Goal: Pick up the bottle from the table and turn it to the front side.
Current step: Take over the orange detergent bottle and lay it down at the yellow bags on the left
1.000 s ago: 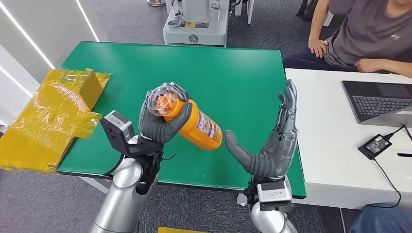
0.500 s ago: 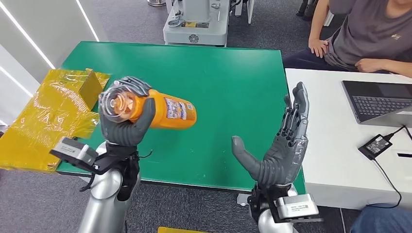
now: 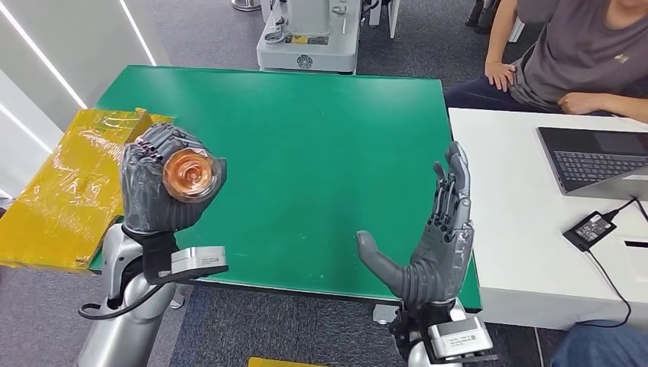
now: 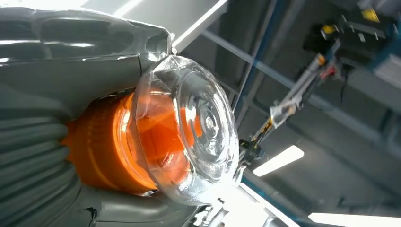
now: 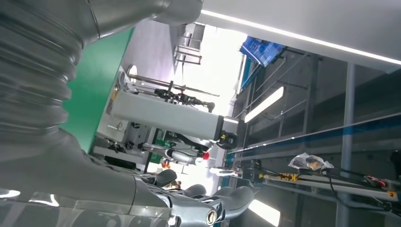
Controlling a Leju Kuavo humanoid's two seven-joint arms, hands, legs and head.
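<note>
Two hands in the head view. Left hand (image 3: 157, 187) raised above the front-left corner of the green table (image 3: 306, 122), fingers wrapped around an orange bottle (image 3: 189, 174). Bottle is off the table, held end-on to the head camera: its clear domed cap faces the lens and the orange body is mostly hidden behind the cap and the fingers. Label not readable from this angle.

Left wrist view: same bottle (image 4: 142, 142), clear ribbed cap over an orange neck, clamped between the thick grey thumb and the darker fingers of the left hand (image 4: 56, 118). Ceiling lights and beams behind it.

Right hand (image 3: 432, 237) held upright over the front-right part of the table, palm turned toward the left, fingers straight and close together, thumb sticking out toward the table centre. It holds nothing and touches nothing; well apart from the bottle.

Right wrist view: grey ribbed cover of the right hand (image 5: 42, 94), a strip of green table edge beside it, a grey machine beyond.

Surroundings: yellow taped cardboard box (image 3: 72, 187) on the left part of the table, partly behind the left hand. White desk (image 3: 520, 222) against the table's right side, carrying a laptop (image 3: 596, 160) and a black power adapter (image 3: 590, 228) with cable. Seated person (image 3: 573, 61) in a grey shirt behind the desk. Grey machine base (image 3: 308, 38) past the far edge.
</note>
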